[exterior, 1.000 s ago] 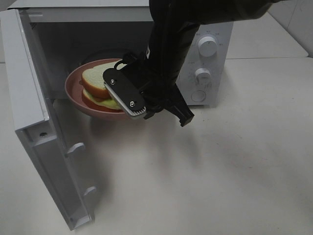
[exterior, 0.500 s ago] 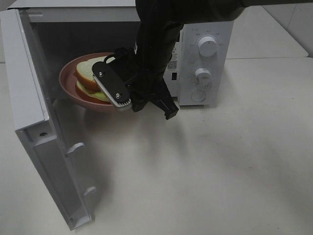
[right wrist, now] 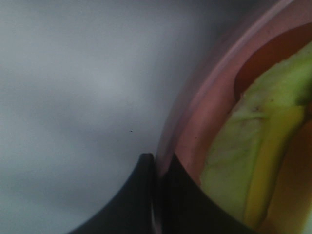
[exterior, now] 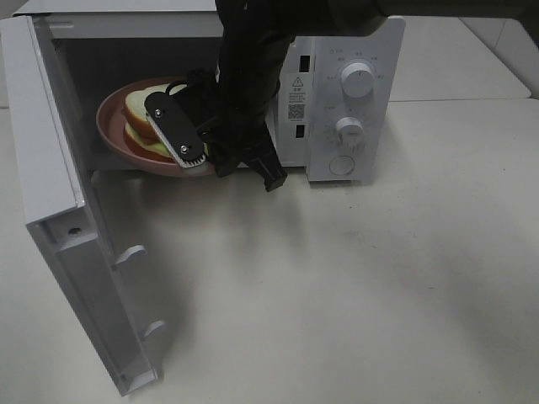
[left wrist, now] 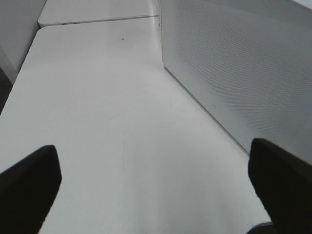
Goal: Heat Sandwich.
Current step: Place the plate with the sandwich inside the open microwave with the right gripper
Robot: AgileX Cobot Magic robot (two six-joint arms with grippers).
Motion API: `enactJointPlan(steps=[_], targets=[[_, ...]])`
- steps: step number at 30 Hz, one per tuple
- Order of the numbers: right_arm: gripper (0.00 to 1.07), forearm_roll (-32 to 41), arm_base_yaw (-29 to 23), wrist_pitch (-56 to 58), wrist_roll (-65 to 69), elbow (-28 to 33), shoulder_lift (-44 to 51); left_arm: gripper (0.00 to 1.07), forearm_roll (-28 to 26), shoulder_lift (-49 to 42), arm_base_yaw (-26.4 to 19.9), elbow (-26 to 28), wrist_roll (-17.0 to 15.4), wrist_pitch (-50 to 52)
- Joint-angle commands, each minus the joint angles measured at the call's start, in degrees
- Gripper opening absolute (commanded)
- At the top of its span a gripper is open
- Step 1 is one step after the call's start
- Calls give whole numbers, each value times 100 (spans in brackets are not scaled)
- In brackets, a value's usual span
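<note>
**Item 1. Sandwich** [exterior: 137, 128]. White bread with a tan crust and pale green, yellow and red layers. It lies on the pink plate [exterior: 108, 126], inside the mouth of the oven cavity, at 10 o'clock in the high view. The right wrist view shows the green and yellow filling [right wrist: 243, 161] close up, just within the plate's rim [right wrist: 195, 126].

**Item 2. Microwave** [exterior: 370, 50]. White, standing at 12 o'clock on the table [exterior: 379, 278]. Its door [exterior: 59, 202] is swung fully open toward 8 o'clock. Two dials [exterior: 357, 80] sit one above the other on the panel at 3 o'clock of the cavity.

**Item 3. Right hand** [exterior: 199, 160]. Black, reaching down from 12 o'clock. It is pinched narrow on the plate's near rim at 5 o'clock of the sandwich. In its own view the two fingertips [right wrist: 146, 195] meet across the rim.

**Item 4. Left hand** [left wrist: 153, 161]. Spread wide and holding nothing, with only its two dark fingertips showing. It is above bare table [left wrist: 97, 97], with a white perforated panel [left wrist: 243, 73] beside it. It is out of the high view.
</note>
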State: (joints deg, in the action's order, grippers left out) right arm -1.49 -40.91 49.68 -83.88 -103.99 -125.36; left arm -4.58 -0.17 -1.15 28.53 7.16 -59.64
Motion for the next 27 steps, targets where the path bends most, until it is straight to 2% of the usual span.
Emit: enactJointPlan(steps=[1, 27], targets=[[0, 11, 52, -74, 74, -218, -103, 100, -11, -155, -6, -11, -46, 23], [0, -143, 103, 212, 350, -1593, -1026, 100, -11, -155, -6, -11, -46, 23]])
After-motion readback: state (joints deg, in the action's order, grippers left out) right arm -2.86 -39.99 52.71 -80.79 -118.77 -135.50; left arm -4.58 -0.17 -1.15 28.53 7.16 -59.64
